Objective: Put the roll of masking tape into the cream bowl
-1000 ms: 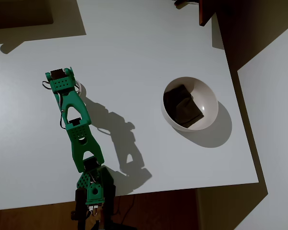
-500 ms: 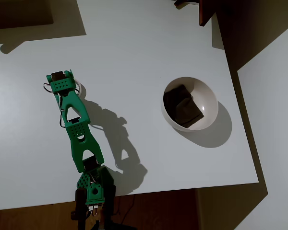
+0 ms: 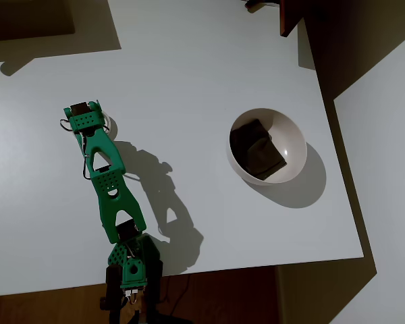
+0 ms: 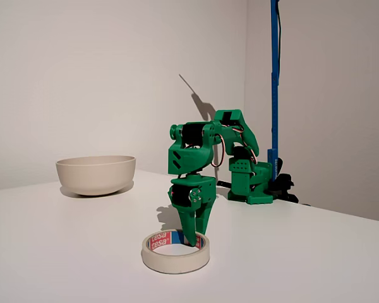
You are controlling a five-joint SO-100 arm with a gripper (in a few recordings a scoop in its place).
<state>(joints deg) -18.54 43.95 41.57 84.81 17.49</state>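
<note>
In the fixed view the roll of masking tape [image 4: 175, 254], an off-white ring with red print on its inner rim, lies flat on the white table. My green gripper [image 4: 192, 237] points straight down with one finger inside the ring's hole and the other outside, closed on its rim, just above the table. The fingers show separately from this angle, one on each side of the rim. From overhead the gripper [image 3: 86, 116] covers most of the tape [image 3: 111, 125], which peeks out at its right. The cream bowl [image 3: 293, 145] stands far to the right; in the fixed view the bowl [image 4: 96, 174] is at the back left.
A dark brown-black lump of cloth [image 3: 256, 150] lies inside the bowl. The arm's base [image 3: 131, 266] sits at the table's near edge in the overhead view. A blue pole [image 4: 275, 82] rises behind the base. Bare white tabletop [image 3: 189, 88] spreads between gripper and bowl.
The gripper has shifted slightly toward the arm's base in the overhead view and the arm's shadow has drawn in toward the arm. Bowl and cloth have not moved.
</note>
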